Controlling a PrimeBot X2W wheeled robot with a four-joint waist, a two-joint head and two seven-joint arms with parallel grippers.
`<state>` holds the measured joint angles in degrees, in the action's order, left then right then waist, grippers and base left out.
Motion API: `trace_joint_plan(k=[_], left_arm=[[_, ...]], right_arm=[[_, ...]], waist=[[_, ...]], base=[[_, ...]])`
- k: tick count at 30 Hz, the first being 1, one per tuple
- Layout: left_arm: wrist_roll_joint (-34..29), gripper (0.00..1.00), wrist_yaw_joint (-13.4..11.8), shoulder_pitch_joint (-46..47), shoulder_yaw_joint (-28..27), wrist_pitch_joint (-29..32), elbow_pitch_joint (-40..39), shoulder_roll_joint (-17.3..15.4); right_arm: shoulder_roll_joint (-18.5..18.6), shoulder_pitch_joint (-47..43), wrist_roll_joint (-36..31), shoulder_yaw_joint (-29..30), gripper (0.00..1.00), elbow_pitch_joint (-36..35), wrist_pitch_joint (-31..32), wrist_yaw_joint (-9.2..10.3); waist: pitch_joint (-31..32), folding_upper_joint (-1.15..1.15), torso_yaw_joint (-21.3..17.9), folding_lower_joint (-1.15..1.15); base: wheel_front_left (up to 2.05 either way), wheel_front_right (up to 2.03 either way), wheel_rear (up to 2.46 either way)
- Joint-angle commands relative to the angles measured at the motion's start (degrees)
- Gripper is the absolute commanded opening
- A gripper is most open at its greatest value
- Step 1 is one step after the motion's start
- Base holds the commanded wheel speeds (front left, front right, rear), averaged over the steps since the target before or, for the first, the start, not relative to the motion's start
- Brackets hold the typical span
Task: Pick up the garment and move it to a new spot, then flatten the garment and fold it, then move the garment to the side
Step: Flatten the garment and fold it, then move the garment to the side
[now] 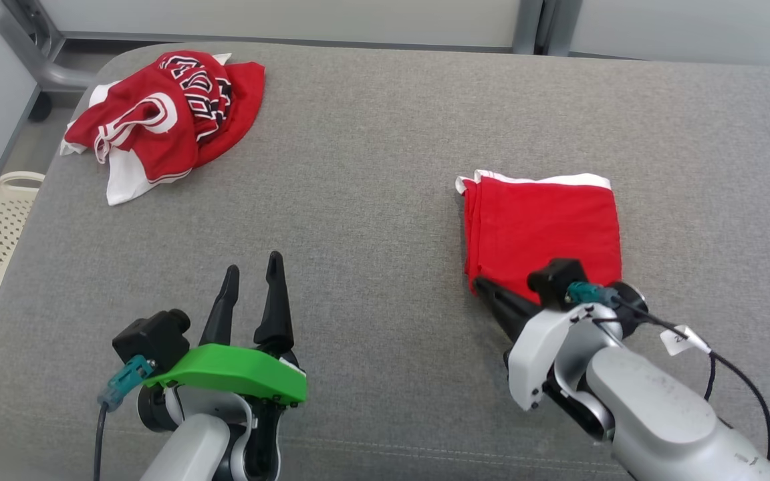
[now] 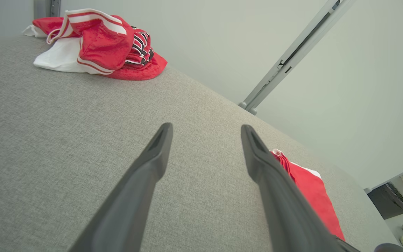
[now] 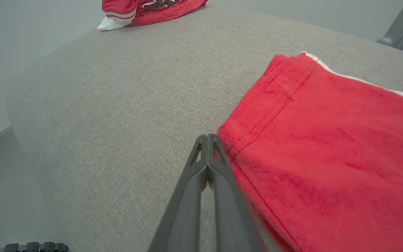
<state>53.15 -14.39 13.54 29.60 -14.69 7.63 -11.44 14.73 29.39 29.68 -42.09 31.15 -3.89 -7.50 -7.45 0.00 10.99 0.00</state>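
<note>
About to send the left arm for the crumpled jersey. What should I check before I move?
1. Jersey located, at the far left corner of the grey cushion: ok.
2. Left gripper open with nothing in it: ok.
3. Path from left gripper to jersey unobstructed: ok.
4. Jersey lying flat: not ok, it is bunched up.
5. Right gripper shut, tips against the near corner of the folded red cloth; free of that cloth: cannot tell.

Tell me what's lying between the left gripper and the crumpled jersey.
Nothing. In the head view, the stretch of grey cushion between the left gripper and the jersey is bare.
</note>
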Motion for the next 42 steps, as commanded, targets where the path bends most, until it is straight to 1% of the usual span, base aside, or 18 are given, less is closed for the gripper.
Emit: trace_joint_plan(k=[1,4,8,10,11,12,17,20,22,25,31,40,42], left_arm=[[-0.5,1.00,-0.3,-0.8,-0.3,-0.2,-0.3,-0.3],[-0.4,1.00,-0.4,-1.1,-0.4,-0.2,-0.5,-0.6],[-0.2,1.00,-0.7,-1.3,-0.7,-0.2,-1.0,-0.9],[-0.2,1.00,-0.8,-1.6,-0.8,-0.2,-1.1,-1.0],[-0.1,1.00,-0.8,-1.7,-0.8,-0.2,-1.1,-1.1],[-0.1,1.00,-0.8,-1.7,-0.8,-0.2,-1.2,-1.1],[-0.8,1.00,-1.0,-1.5,-0.3,0.0,-1.3,-1.4],[-0.9,1.00,-1.0,-1.5,0.2,0.3,-1.3,-1.4],[-1.0,1.00,-0.9,-1.4,0.5,0.4,-1.3,-1.4],[-1.4,1.00,-1.0,-1.1,0.8,0.5,-1.2,-1.6],[-2.2,1.00,-1.0,0.0,1.8,0.8,-0.9,-1.6],[-4.7,1.00,-1.1,1.8,3.6,1.1,-0.4,-2.6],[-5.8,1.00,-1.2,2.2,4.4,1.2,-0.2,-3.0]], right_arm=[[0.7,0.6,0.5,0.5,0.00,-1.6,-0.6,0.02],[2.0,1.2,0.4,2.6,0.00,-5.3,-1.0,0.02],[3.8,-0.1,-0.5,8.5,0.01,-10.2,-0.5,0.02],[4.4,-1.1,-1.2,12.3,0.40,-11.7,0.3,0.02],[4.7,-1.7,-1.5,14.3,0.72,-12.2,0.7,0.02],[4.9,-2.1,-1.9,16.3,1.00,-12.6,1.1,0.02],[4.9,-4.8,-3.8,23.8,1.00,-12.2,4.1,0.02],[4.8,-6.0,-3.2,26.6,1.00,-10.6,7.4,0.02],[5.4,-6.3,-3.4,28.2,1.00,-9.0,9.5,0.02],[5.5,-6.4,-2.8,29.4,1.00,-7.2,11.1,0.02],[4.9,-4.9,-0.4,32.8,1.00,-1.1,13.9,0.02],[3.7,-2.6,1.2,34.1,1.00,6.5,13.6,0.02],[3.5,-1.7,2.0,34.8,1.00,9.2,13.6,0.02]], waist=[[0.4,0.00,-0.6,0.00],[0.8,0.00,-1.0,0.00],[1.1,0.00,-1.4,0.00],[1.2,0.00,-1.4,0.00],[1.3,0.00,-1.4,0.00],[1.3,0.00,-1.4,0.00],[1.3,0.00,-0.9,0.00],[1.4,0.00,-0.3,0.00],[1.4,0.00,0.1,0.00],[1.4,0.00,0.6,0.00],[1.0,0.00,2.2,0.00],[0.5,0.00,4.6,0.00],[0.3,0.00,5.5,0.00]], base=[[0.00,0.00,0.00],[0.00,0.00,0.00],[0.00,0.00,0.00],[0.00,0.00,0.00],[0.00,0.00,0.00],[0.00,0.00,0.00],[0.00,0.00,0.00],[0.00,0.00,0.00],[0.00,0.00,0.00],[0.00,0.00,0.00],[0.00,0.00,0.00],[0.00,0.00,0.00],[0.00,0.00,0.00]])
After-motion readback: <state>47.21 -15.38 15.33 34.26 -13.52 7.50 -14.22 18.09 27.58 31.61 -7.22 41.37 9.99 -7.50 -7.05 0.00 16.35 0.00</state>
